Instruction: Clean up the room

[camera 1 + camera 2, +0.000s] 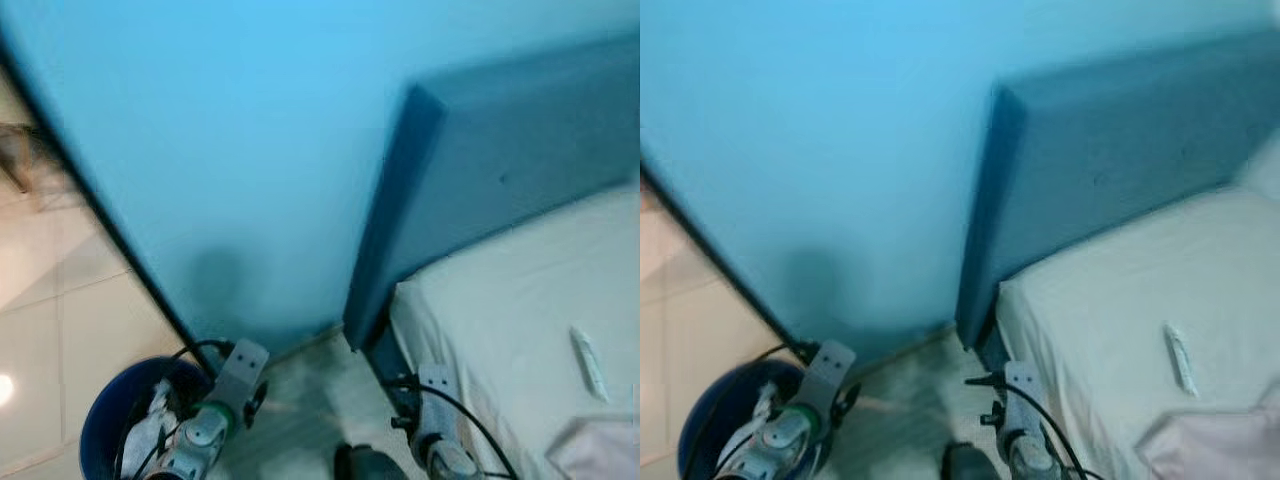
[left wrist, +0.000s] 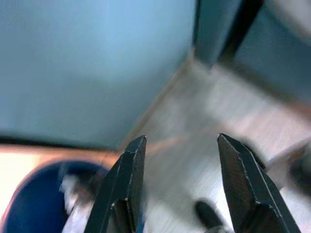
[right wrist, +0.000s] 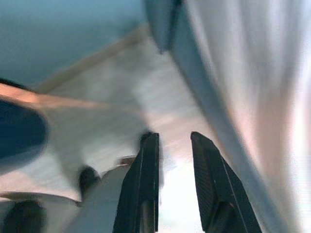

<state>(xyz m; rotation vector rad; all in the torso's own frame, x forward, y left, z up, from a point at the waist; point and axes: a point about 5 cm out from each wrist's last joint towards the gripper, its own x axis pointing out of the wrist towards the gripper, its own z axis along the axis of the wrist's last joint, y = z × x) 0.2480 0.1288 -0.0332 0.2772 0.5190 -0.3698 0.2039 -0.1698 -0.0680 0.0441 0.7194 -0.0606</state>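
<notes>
A round blue bin (image 1: 100, 420) stands on the floor at the lower left, against the blue wall, with crumpled white rubbish (image 1: 150, 415) in it. My left arm (image 1: 235, 375) hangs right over the bin's edge. In the left wrist view, the left gripper (image 2: 181, 138) is open and holds nothing, with the bin (image 2: 29, 204) just beside it. My right arm (image 1: 435, 400) hangs low by the side of the bed. The right gripper (image 3: 173, 135) points at the floor, its fingers a little apart with nothing between them. The views are blurred.
A bed (image 1: 520, 300) with a white sheet and a blue headboard (image 1: 500, 170) stands on the right. On it lie a slim white object (image 1: 588, 362) and a pale cloth (image 1: 600, 450). The blue wall (image 1: 230, 150) is close ahead. Beige tiles (image 1: 50, 300) lie at the left.
</notes>
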